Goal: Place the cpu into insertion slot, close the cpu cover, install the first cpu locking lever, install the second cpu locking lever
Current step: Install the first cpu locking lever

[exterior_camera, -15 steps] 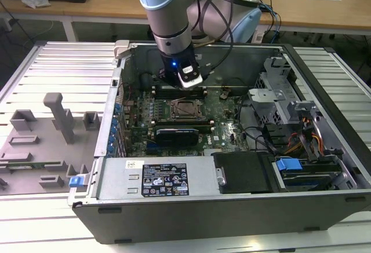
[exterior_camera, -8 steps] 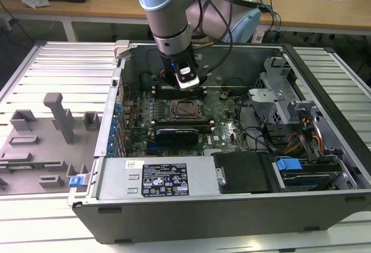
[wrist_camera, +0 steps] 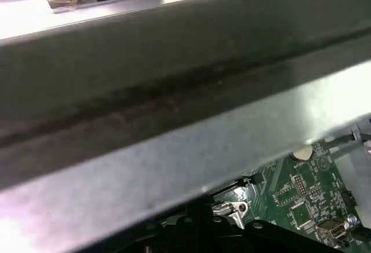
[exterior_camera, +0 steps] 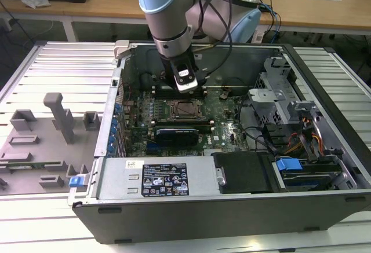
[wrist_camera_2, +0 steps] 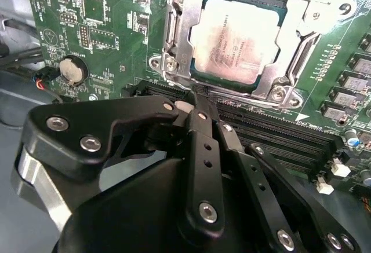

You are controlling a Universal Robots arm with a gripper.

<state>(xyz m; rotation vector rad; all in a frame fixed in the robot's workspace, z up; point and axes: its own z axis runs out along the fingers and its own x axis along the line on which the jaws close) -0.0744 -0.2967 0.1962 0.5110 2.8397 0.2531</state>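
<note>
In the second wrist view the cpu (wrist_camera_2: 235, 39), a silvery-grey square chip, lies flat in the insertion slot. The chip hides the slot's contact field. The cpu cover (wrist_camera_2: 178, 39), a silvery metal frame, lies down around the chip, which shows through its window. My gripper (wrist_camera_2: 194, 103) is shut, its black fingers (wrist_camera_2: 203, 149) pressed together. Its tips stand at the socket's edge beside the memory slots, and I cannot tell whether they pinch a lever. In the exterior view the gripper (exterior_camera: 186, 86) hangs just behind the socket (exterior_camera: 184, 109) inside the open computer case.
Long black memory slots (wrist_camera_2: 278, 134) run beside the socket, and a coin battery (wrist_camera_2: 72, 70) sits on the green board. A black expansion card (exterior_camera: 177, 132), the power supply (exterior_camera: 156, 178) and a drive cage (exterior_camera: 278, 99) crowd the case. A grey fixture tray (exterior_camera: 40, 143) lies at the exterior view's left.
</note>
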